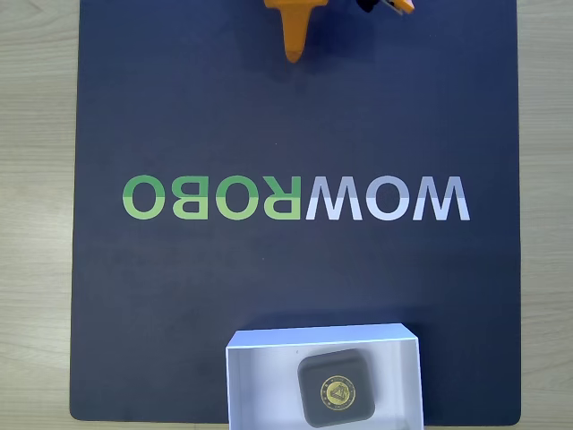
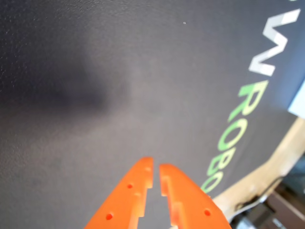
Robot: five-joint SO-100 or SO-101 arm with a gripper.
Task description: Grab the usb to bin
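Observation:
The usb [image 1: 336, 388], a small dark grey square case with a round gold emblem, lies flat inside the bin [image 1: 264, 385], a shallow white box at the mat's near edge in the fixed view. It sits right of the box's middle. My orange gripper [image 1: 293, 55] hangs at the far top edge of the mat, well away from the bin. In the wrist view the gripper [image 2: 156, 164] points down at bare mat, its two fingers nearly touching with only a thin slit and nothing between them.
A dark mat [image 1: 179, 107] with upside-down "WOWROBO" lettering [image 1: 295, 198] covers most of the light wooden table [image 1: 36, 179]. In the wrist view the same lettering [image 2: 238, 124] runs down the right side, and the table edge shows at the lower right.

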